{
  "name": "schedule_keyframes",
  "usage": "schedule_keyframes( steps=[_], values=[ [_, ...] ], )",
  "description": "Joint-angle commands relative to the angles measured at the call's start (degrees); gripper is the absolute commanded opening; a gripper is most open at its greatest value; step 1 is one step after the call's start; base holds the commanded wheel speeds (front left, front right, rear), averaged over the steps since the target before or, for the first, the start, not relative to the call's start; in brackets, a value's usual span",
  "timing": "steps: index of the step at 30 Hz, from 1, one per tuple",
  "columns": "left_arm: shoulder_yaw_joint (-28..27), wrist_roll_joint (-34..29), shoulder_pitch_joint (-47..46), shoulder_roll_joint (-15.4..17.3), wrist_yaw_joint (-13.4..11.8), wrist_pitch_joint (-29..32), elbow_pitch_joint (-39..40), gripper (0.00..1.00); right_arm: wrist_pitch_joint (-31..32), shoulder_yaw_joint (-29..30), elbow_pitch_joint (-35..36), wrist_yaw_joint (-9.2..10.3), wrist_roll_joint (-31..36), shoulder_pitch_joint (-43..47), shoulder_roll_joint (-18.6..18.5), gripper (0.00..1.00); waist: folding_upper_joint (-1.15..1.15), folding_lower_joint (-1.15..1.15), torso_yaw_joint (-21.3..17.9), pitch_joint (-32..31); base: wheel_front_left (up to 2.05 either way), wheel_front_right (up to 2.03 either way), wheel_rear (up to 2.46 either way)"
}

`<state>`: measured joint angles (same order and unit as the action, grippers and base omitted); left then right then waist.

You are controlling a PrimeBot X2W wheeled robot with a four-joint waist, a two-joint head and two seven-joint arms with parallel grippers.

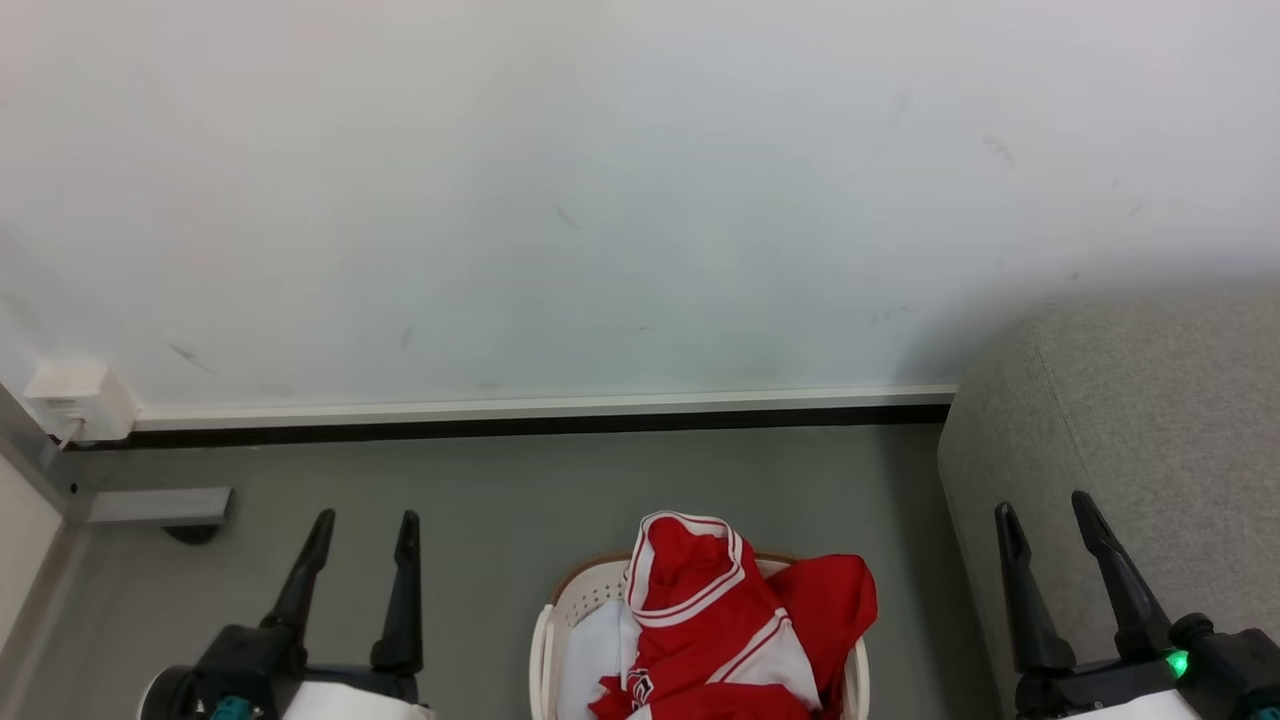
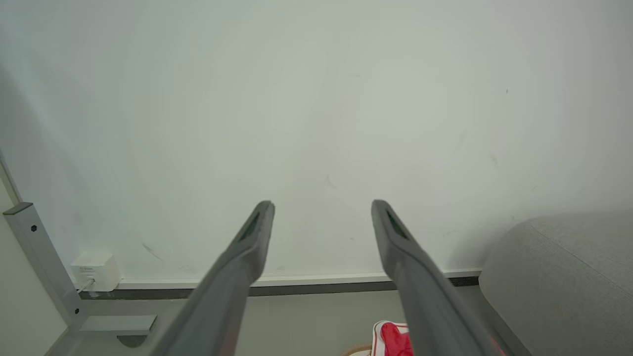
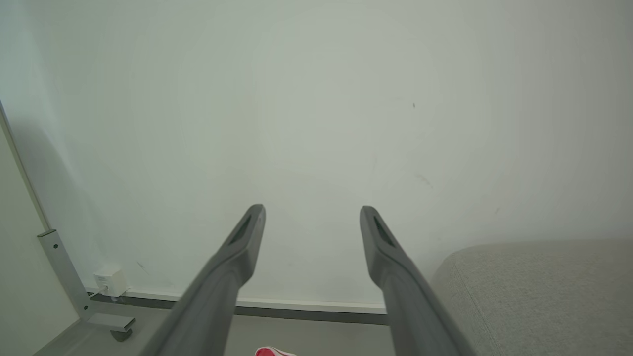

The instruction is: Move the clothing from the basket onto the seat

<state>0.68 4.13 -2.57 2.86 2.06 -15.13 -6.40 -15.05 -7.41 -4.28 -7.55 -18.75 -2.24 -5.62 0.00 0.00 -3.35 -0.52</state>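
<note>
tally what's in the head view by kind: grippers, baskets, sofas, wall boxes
grippers: 2 (left gripper, right gripper, both open)
basket: 1, with red and white clothing piled in it
sofa: 1
white wall box: 1
total: 5

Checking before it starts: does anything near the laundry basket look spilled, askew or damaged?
Nothing is spilled or damaged. The clothing is heaped higher than the basket, and a red fold seems to droop over its right rim. The wall carries a few faint scuff marks.
</note>
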Motion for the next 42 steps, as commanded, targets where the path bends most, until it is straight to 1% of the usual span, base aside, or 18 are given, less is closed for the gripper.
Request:
schedule_keyframes(
  steps=[1,6,12,18,21,24,27,30,32,36,39,42],
  values=[
    [-0.07,0.36,-0.32,0.17,0.29,-0.03,0.44,1.00,-0.19,0.34,0.31,0.12,-0.48,-0.23,-0.45,1.00,0.00,0.00,-0.24,0.35,0.00,0.00,0.00],
    [0.14,1.21,-0.96,0.14,0.93,-0.03,0.87,1.00,-0.18,1.47,1.09,0.12,-0.90,-0.79,-0.47,1.00,0.00,0.00,-1.15,2.13,0.00,0.00,0.00],
    [0.69,2.75,-3.39,0.12,2.81,-0.03,0.91,1.00,-0.09,2.79,2.63,0.12,-1.04,-2.80,-0.17,1.00,0.00,0.00,-3.12,6.81,0.00,0.00,0.00],
    [2.73,3.22,-7.20,0.12,4.29,-0.03,-0.95,1.00,-0.09,3.97,3.87,0.12,-1.35,-5.45,0.02,1.00,0.00,0.00,-5.55,11.77,0.00,0.00,0.00],
    [3.78,3.63,-9.69,0.33,4.78,-0.03,-2.56,1.00,-0.08,4.66,4.50,0.12,-1.42,-7.19,0.20,1.00,0.00,0.00,-6.92,14.70,0.00,0.00,0.00],
    [5.62,3.14,-12.90,1.20,5.06,-0.03,-4.98,1.00,-0.09,5.23,5.18,0.12,-1.51,-8.79,0.26,1.00,0.00,0.00,-8.06,17.81,0.00,0.00,0.00],
    [8.14,3.82,-16.20,2.07,5.36,0.45,-9.60,1.00,-0.09,5.77,5.51,0.12,-1.53,-10.15,0.00,1.00,0.00,0.00,-9.02,20.66,0.00,0.00,0.00],
    [10.21,5.65,-19.81,3.19,5.37,3.24,-14.36,1.00,-0.09,6.43,6.07,0.12,-1.64,-11.42,0.06,1.00,0.00,0.00,-10.30,23.28,0.00,0.00,0.00],
    [12.76,7.20,-21.80,4.07,5.40,6.97,-17.80,1.00,-0.08,6.71,6.47,0.12,-1.82,-12.38,0.27,1.00,0.00,0.00,-11.19,24.97,0.00,0.00,0.00],
    [17.21,11.31,-26.06,6.58,5.42,13.47,-22.69,1.00,-0.08,6.59,7.07,0.12,-1.89,-14.17,0.78,1.00,0.00,0.00,-13.04,28.26,0.00,0.00,0.00],
    [20.24,14.75,-28.55,7.89,5.37,18.91,-25.95,1.00,-0.08,6.46,7.36,0.12,-2.18,-15.54,1.19,1.00,0.00,0.00,-14.41,30.64,0.00,0.00,0.00],
    [22.19,19.60,-30.69,8.29,5.37,24.23,-29.34,1.00,-0.08,6.50,7.64,0.12,-2.60,-16.82,1.57,1.00,0.00,0.00,-15.63,32.91,0.00,0.00,0.00]
  ],
)
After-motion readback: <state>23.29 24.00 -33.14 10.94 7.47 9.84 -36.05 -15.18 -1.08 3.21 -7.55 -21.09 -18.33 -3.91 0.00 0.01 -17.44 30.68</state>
